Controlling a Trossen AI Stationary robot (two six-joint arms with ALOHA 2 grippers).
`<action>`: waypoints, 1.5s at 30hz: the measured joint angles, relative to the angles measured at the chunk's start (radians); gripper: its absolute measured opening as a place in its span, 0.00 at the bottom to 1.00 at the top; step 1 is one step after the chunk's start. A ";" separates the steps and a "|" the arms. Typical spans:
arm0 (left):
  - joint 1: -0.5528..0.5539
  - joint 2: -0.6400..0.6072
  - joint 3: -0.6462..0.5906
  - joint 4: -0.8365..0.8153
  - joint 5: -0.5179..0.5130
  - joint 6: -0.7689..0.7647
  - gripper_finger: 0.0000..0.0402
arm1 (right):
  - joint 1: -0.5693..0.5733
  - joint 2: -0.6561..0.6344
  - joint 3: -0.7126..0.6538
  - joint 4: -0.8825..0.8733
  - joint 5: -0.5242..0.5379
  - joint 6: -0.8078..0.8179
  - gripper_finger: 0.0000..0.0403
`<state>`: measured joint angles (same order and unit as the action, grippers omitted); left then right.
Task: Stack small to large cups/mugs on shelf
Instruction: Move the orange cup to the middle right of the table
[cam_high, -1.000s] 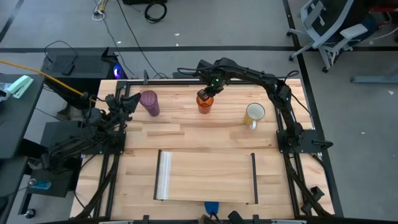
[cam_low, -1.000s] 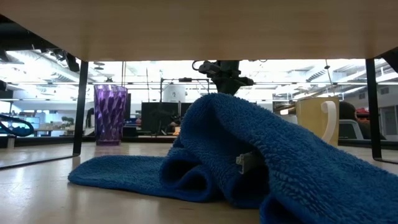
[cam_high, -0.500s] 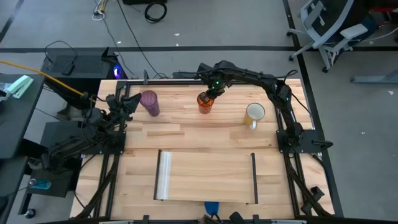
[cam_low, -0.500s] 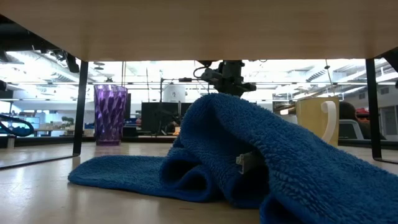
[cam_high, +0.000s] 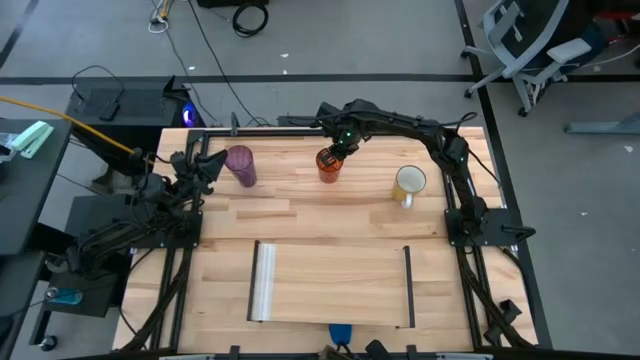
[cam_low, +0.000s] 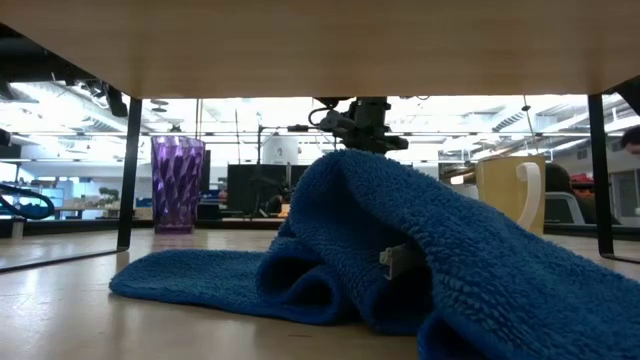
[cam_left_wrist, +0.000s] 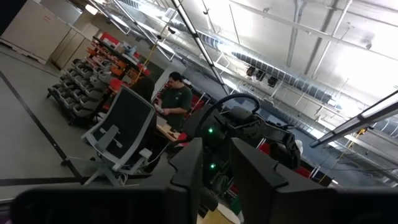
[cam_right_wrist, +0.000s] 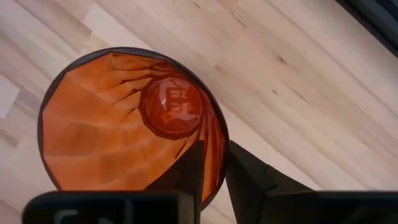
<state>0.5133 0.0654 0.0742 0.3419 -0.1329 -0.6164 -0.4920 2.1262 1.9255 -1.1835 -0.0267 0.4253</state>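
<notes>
The translucent orange tumbler (cam_high: 328, 166) stands at the far middle of the slatted table; my right gripper (cam_high: 337, 150) is above it, shut on its rim, and it shows from above in the right wrist view (cam_right_wrist: 124, 118). The purple tumbler (cam_high: 240, 165) stands at the far left (cam_low: 177, 185). The pale yellow mug (cam_high: 409, 183) stands at the far right (cam_low: 515, 195). The pale shelf board (cam_high: 330, 283) lies near the front edge. My left gripper (cam_high: 207, 166) waits at the left edge beside the purple tumbler, shut and empty. My right gripper has the orange tumbler's rim wall (cam_right_wrist: 216, 155) between its two fingers, one finger (cam_right_wrist: 186, 171) inside the cup and one (cam_right_wrist: 249, 177) outside. The fingers come from above, pointing down. The tumbler is upright with its mouth up; I cannot tell whether its base is on the table.
A blue towel (cam_low: 400, 250) lies bunched at the table's near edge (cam_high: 340, 331) and hides the orange tumbler in the low view. The shelf board has a shiny metal strip (cam_high: 265, 283) on its left end and a dark rail (cam_high: 408, 286) on its right.
My right arm has shifted a little above the orange tumbler; the tumbler stays in the same spot.
</notes>
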 joint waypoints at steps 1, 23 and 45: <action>0.000 0.000 0.000 0.000 0.000 0.000 0.22 | 0.000 0.000 0.000 0.000 0.000 -0.005 0.13; 0.000 0.000 0.000 0.000 0.000 -0.001 0.18 | 0.104 -0.001 0.319 -0.326 -0.029 -0.209 0.02; 0.000 0.000 0.000 -0.012 0.000 -0.027 0.17 | 0.382 -0.486 -0.188 -0.390 0.029 0.113 0.01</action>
<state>0.5129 0.0650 0.0746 0.3297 -0.1334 -0.6429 -0.1100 1.6398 1.7376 -1.5732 0.0020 0.5383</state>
